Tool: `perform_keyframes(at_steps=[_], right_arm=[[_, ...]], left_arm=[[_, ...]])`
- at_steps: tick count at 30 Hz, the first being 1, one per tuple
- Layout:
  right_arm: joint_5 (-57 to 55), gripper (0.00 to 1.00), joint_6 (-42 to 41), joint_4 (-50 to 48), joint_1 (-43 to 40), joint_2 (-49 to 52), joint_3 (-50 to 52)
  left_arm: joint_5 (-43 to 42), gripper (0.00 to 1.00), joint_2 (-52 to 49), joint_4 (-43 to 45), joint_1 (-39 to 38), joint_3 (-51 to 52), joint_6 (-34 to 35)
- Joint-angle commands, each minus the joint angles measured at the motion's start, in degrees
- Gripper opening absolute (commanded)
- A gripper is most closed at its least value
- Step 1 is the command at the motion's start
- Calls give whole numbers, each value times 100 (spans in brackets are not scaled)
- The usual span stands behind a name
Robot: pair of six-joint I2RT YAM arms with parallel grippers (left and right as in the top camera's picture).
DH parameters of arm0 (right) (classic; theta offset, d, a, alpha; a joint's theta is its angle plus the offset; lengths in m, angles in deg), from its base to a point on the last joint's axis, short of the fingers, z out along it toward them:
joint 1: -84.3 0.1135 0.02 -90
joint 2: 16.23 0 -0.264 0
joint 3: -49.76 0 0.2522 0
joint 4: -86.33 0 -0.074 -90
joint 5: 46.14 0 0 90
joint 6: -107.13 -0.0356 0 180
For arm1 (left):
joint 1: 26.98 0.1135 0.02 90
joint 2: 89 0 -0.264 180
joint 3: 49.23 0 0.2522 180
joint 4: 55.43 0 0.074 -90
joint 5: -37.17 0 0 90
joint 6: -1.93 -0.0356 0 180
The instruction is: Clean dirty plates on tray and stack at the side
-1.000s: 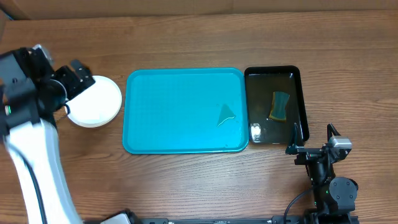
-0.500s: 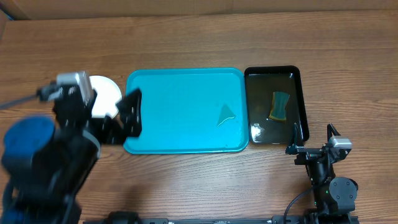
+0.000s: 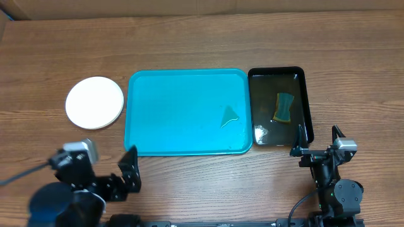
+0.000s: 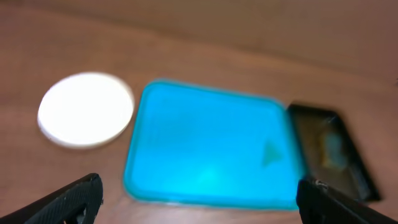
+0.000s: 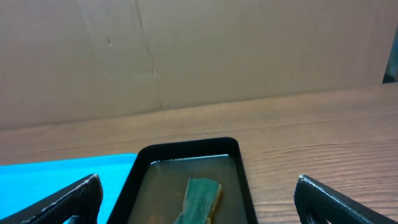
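The plates [image 3: 95,102] lie on the table left of the tray, with a white one on top; in the blurred left wrist view the plates [image 4: 86,109] show as one white disc. The turquoise tray [image 3: 164,107] holds only a small wet patch [image 3: 229,115]. My left gripper [image 3: 101,169] hangs open and empty above the table's front left, short of the tray [image 4: 205,149]. My right gripper [image 3: 317,140] stands open and empty just in front of the black tray. Its wide jaws frame the sponge in the right wrist view [image 5: 199,214].
A narrow glossy black tray [image 3: 307,101] of murky water sits right of the turquoise tray, with a green-and-yellow sponge [image 3: 284,107] in it. The same sponge [image 5: 198,198] shows in the right wrist view. A cardboard wall [image 5: 186,56] runs along the table's far edge.
My left arm has drawn back from the plates, swept past the tray's left edge and come up to the front left of the table. The right arm has not moved.
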Motion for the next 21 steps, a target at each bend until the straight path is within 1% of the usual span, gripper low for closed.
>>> perform_keyframes(at_steps=[1, 2, 3, 4, 5, 7, 8, 11, 15, 18, 21], right_arm=[[-55, 100, 22, -22, -39, -52, 61], [-55, 100, 20, -22, -39, -52, 61], [-55, 100, 22, -22, -39, -52, 61], [-55, 100, 20, -22, -39, -52, 61], [-55, 100, 20, -22, -39, -52, 61], [-55, 100, 20, -22, -39, -52, 61], [-55, 100, 20, -22, -39, -52, 61], [-55, 100, 20, -22, -39, -52, 61], [-55, 100, 20, -22, -39, -52, 61], [-55, 100, 20, -22, -39, -52, 61], [-55, 100, 22, -22, -39, -52, 61]], left_arm=[[761, 82, 568, 120, -26, 824, -291], [901, 63, 741, 396, -26, 1075, -291], [953, 62, 885, 680, -26, 1281, -293], [962, 96, 1029, 1014, -26, 1488, -291], [960, 100, 1167, 1410, -26, 1698, -291], [901, 100, 1473, 2389, -26, 2188, -271], [839, 100, 1665, 3062, -26, 2498, -245], [678, 100, 2100, 4653, -26, 3215, -247], [660, 100, 2559, 6461, -24, 4113, -247], [660, 100, 2776, 7576, -24, 4778, -247], [638, 100, 2820, 8343, -24, 5375, -225]])
